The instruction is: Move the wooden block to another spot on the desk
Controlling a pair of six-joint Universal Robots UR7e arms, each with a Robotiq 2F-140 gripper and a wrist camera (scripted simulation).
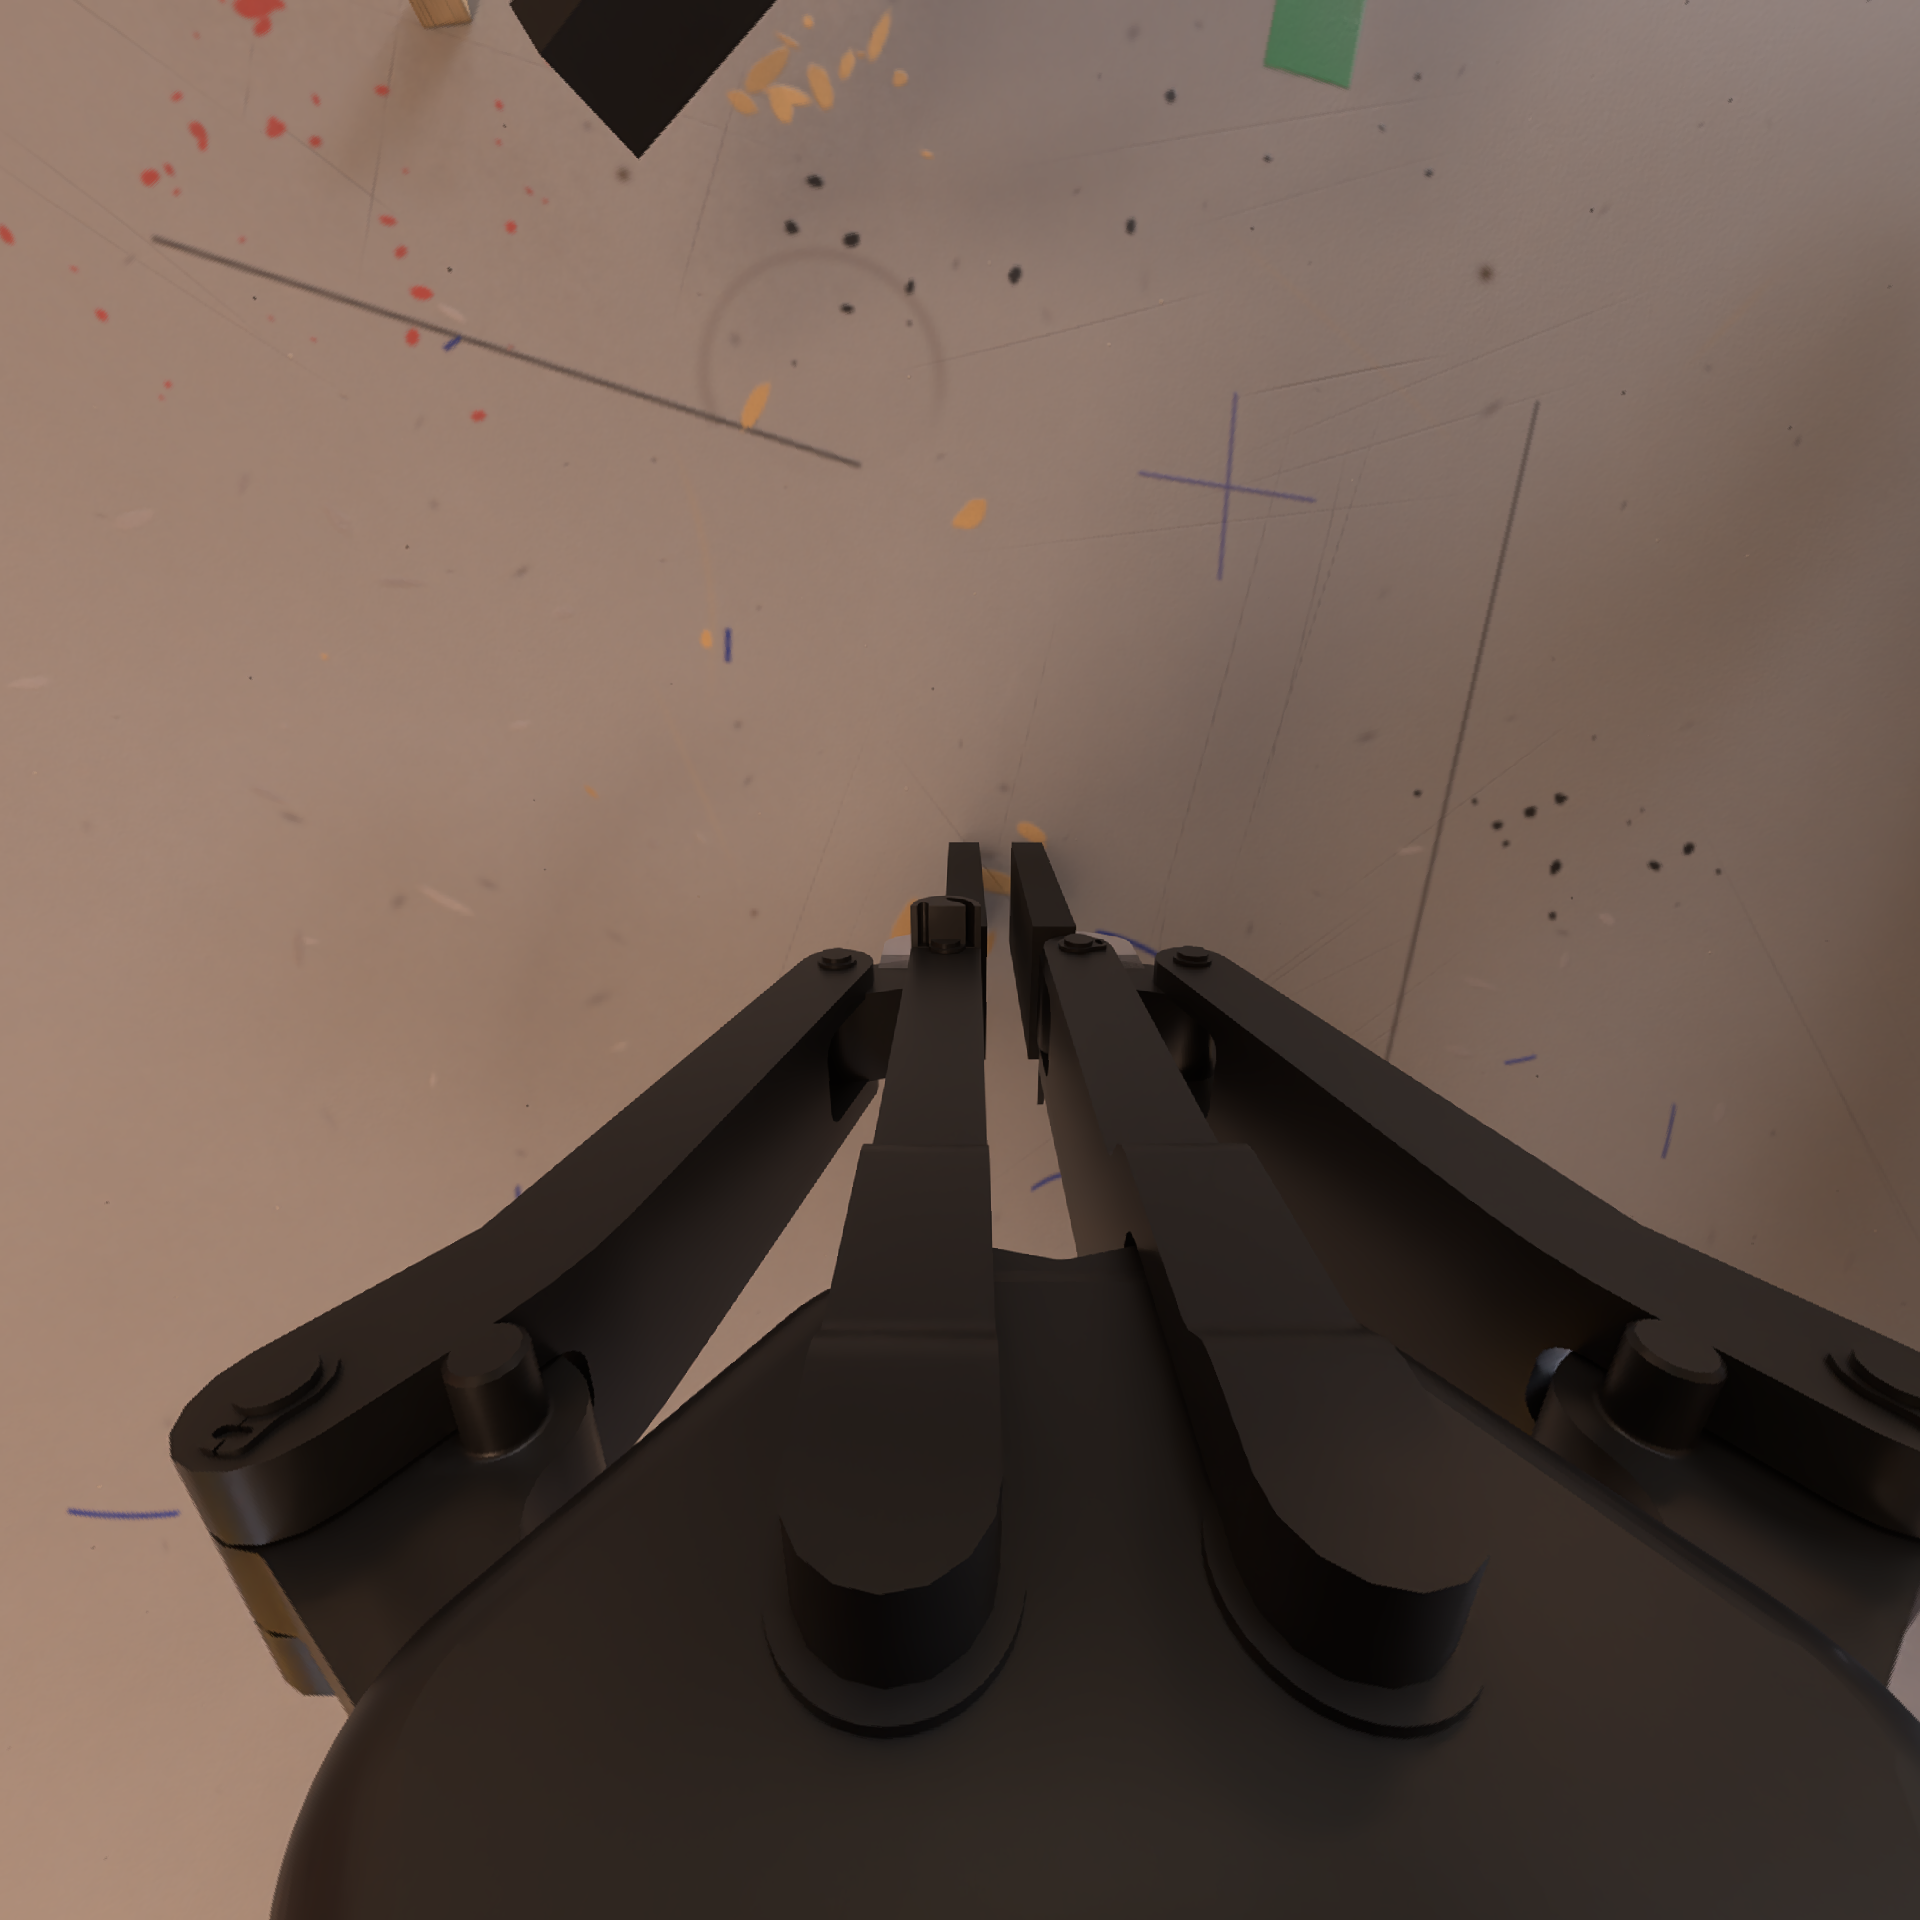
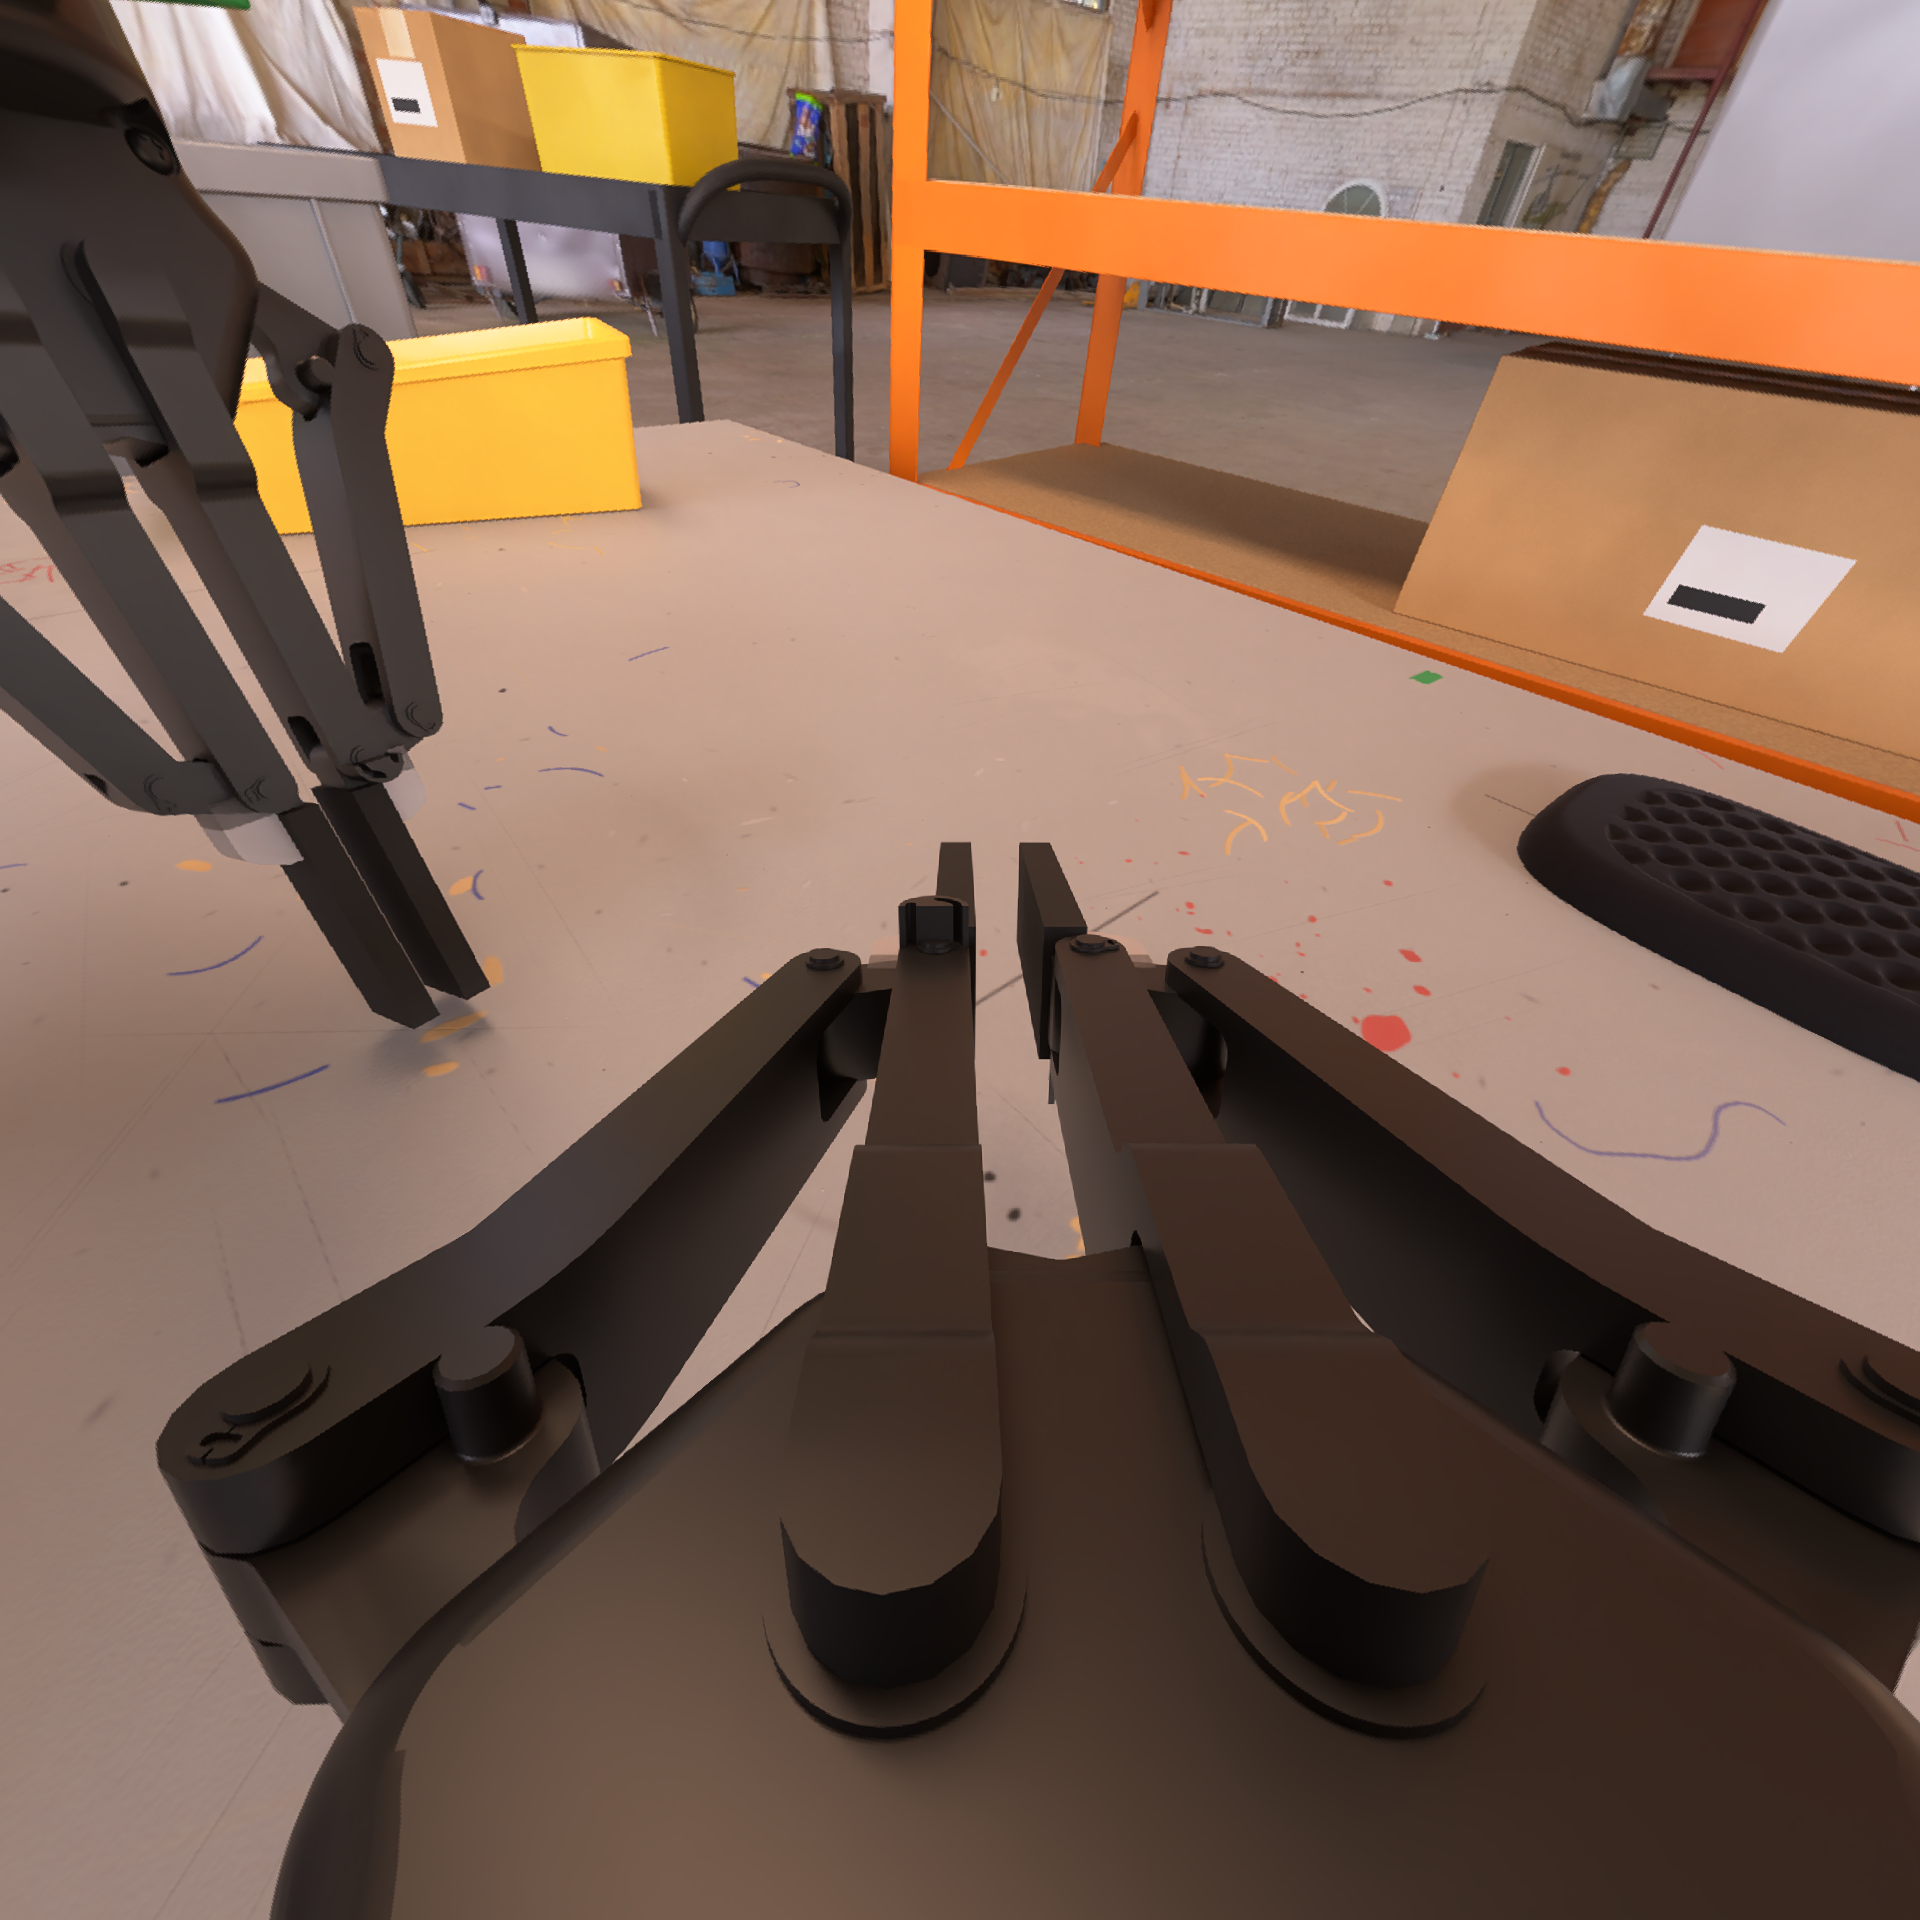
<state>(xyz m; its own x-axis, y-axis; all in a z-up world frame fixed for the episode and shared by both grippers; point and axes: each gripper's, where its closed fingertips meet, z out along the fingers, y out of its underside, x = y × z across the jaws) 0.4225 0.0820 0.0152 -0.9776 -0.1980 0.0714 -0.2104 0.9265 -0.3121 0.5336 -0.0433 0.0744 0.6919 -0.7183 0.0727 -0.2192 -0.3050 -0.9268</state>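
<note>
One paint-speckled desk (image 2: 831, 644) carries one yellow bin and one black perforated pad (image 2: 1745, 894). Two grippers, left gripper (image 1: 995, 862) and right gripper (image 2: 995, 862), have fingers pressed nearly together, holding nothing. One wooden block (image 1: 442, 10) sits at the top edge of the left wrist view, just beside the right gripper's dark fingertips (image 1: 634, 62).

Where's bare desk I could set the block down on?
Bare desk lies open between the yellow bin, the orange rack and the black perforated pad. It is tighter near the left gripper, whose tips sit close to the surface.
</note>
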